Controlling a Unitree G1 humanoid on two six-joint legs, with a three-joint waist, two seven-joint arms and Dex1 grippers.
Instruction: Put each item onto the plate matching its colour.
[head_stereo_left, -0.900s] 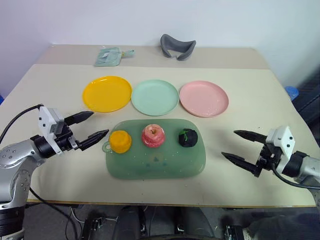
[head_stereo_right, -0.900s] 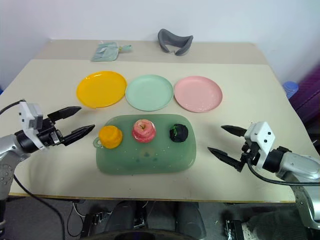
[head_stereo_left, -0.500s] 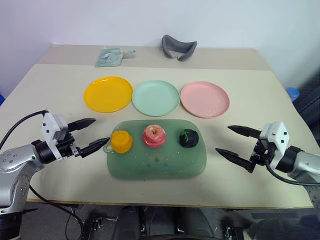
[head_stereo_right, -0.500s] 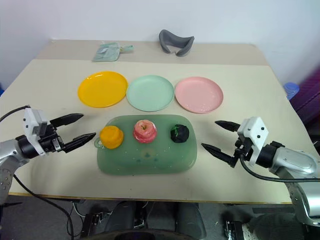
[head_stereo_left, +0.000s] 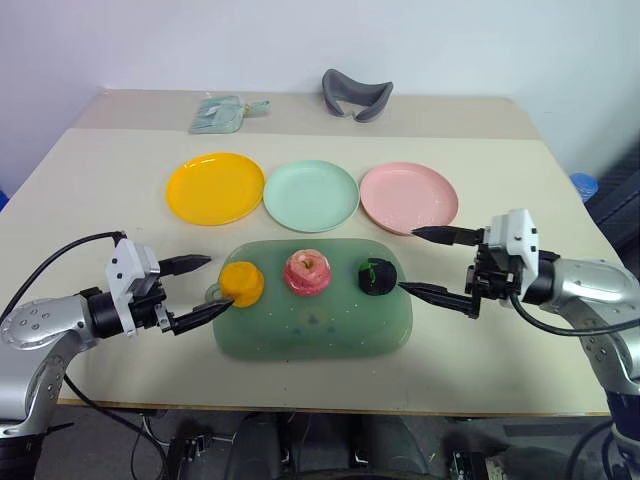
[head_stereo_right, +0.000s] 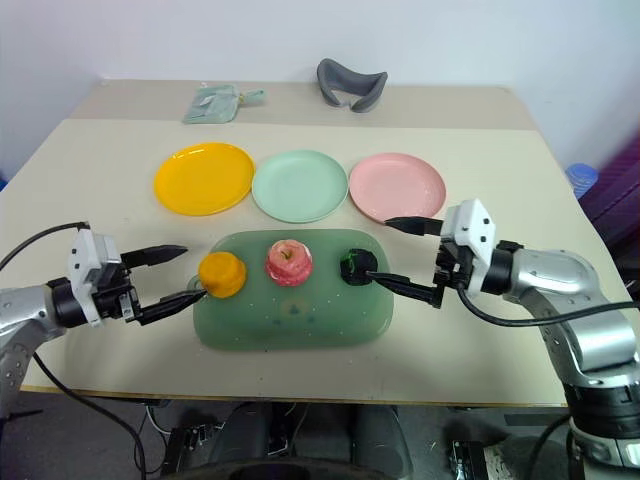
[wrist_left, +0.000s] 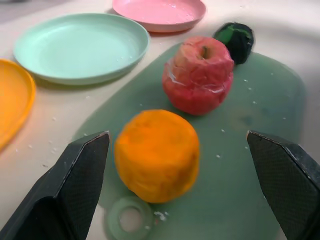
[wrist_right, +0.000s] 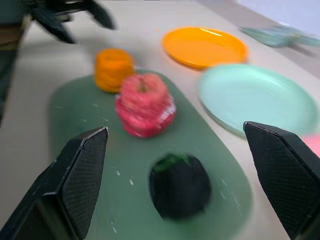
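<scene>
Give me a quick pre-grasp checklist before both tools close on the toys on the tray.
1. Left tool open: ok.
2. Right tool open: ok.
3. Orange toy lined up between the left tool's fingers: ok in the left wrist view; it is not yet enclosed.
4. Dark green toy between the right tool's fingers: ok in the right wrist view; not yet enclosed.
5. Yellow plate, mint plate and pink plate free of items: ok.
6. Pink apple out of both tools' way, mid-tray: ok.
</scene>
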